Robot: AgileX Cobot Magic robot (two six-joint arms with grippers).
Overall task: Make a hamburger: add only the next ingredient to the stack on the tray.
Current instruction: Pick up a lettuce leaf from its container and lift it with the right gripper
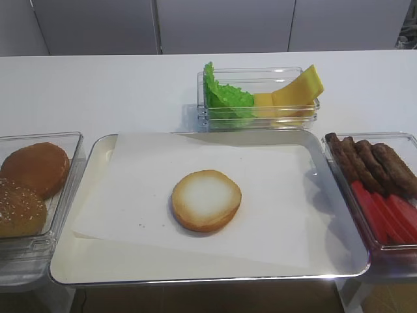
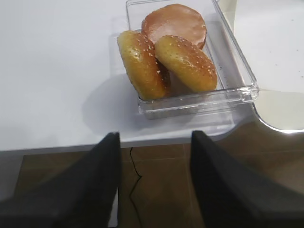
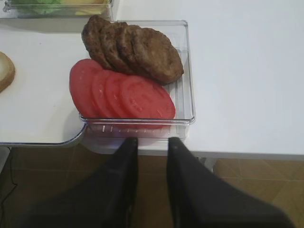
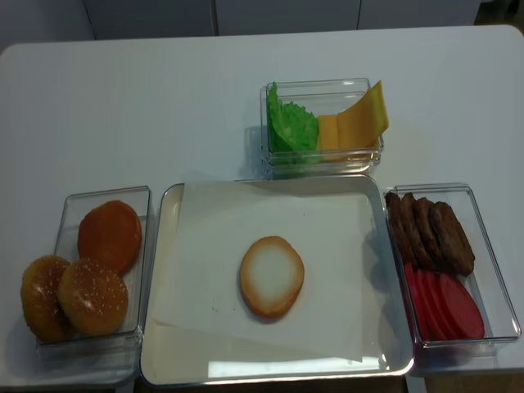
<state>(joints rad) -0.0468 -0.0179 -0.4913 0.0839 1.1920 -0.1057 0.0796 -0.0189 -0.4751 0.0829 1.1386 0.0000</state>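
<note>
bun bottom half (image 1: 206, 199) bare, mid tray (image 1: 98, 261) | lettuce leaf (image 1: 225, 98) upright in back box (image 1: 260, 120), touching cheese slices (image 1: 293, 94) | right end effector (image 3: 152, 142) slightly parted, left end effector (image 2: 154, 140) half open, both empty | risk: pinch drags cheese or several leaves along

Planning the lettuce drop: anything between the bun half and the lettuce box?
Only bare white paper and the tray rim lie between bun half and lettuce box, per both high views.
</note>
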